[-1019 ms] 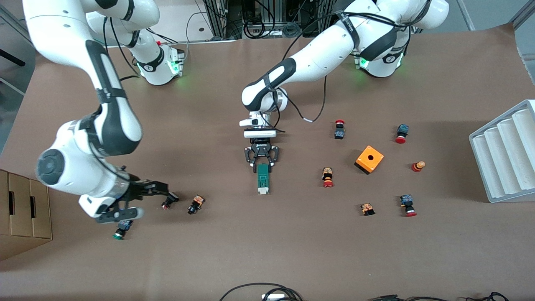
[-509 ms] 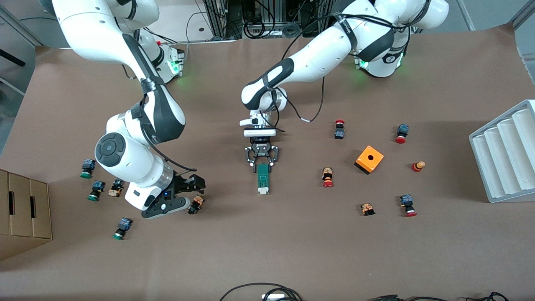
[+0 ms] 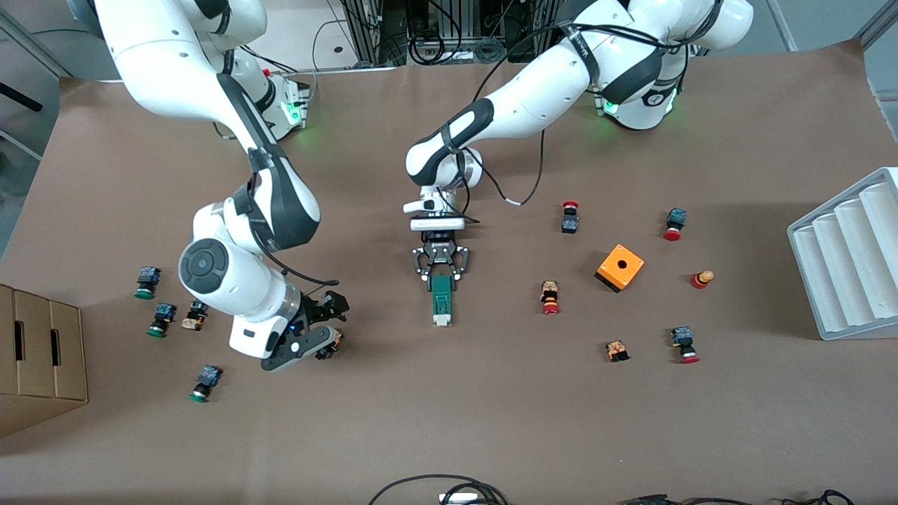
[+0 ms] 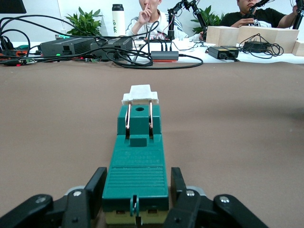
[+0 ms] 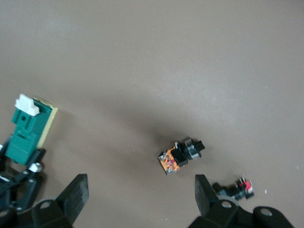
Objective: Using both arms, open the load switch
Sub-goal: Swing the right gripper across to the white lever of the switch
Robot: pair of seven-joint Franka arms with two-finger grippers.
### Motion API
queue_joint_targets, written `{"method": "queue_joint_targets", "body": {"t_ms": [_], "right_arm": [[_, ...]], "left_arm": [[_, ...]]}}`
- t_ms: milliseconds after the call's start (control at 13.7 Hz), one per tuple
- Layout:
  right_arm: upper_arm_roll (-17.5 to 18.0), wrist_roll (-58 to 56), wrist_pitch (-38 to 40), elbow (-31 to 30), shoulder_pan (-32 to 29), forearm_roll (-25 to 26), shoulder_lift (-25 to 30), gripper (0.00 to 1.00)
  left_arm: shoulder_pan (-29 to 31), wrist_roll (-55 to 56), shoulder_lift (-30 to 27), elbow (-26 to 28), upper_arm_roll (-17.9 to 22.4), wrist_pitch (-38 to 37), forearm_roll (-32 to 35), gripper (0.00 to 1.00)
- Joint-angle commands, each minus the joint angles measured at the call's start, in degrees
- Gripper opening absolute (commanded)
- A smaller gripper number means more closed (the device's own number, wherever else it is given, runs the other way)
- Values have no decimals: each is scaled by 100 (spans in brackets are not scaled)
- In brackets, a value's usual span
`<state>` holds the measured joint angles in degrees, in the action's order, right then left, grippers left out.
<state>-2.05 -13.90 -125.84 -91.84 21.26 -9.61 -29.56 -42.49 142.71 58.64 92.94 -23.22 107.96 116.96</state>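
Pinching the switch (image 3: 441,300) at its base end, my left gripper (image 3: 440,279) steadies it; its white slider points toward the camera, my spread right gripper (image 3: 324,331) hovers beside.

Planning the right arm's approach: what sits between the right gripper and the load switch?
Nothing: the front view shows bare table between the right gripper and the load switch. A small orange-and-black button part lies under that gripper.
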Motion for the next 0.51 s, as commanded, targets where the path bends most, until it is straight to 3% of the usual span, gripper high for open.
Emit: {"method": "queue_joint_targets", "body": {"t_ms": [0,437], "right_arm": [[-23,-288,-405,105,159,64,-313,99],[-32,-1042,-617,430,476,82,-639,99]], "left_arm": [[-119,81,130,-127,81,-74,55,61],[-110,90,130,-119,81,-74,55,61]]}}
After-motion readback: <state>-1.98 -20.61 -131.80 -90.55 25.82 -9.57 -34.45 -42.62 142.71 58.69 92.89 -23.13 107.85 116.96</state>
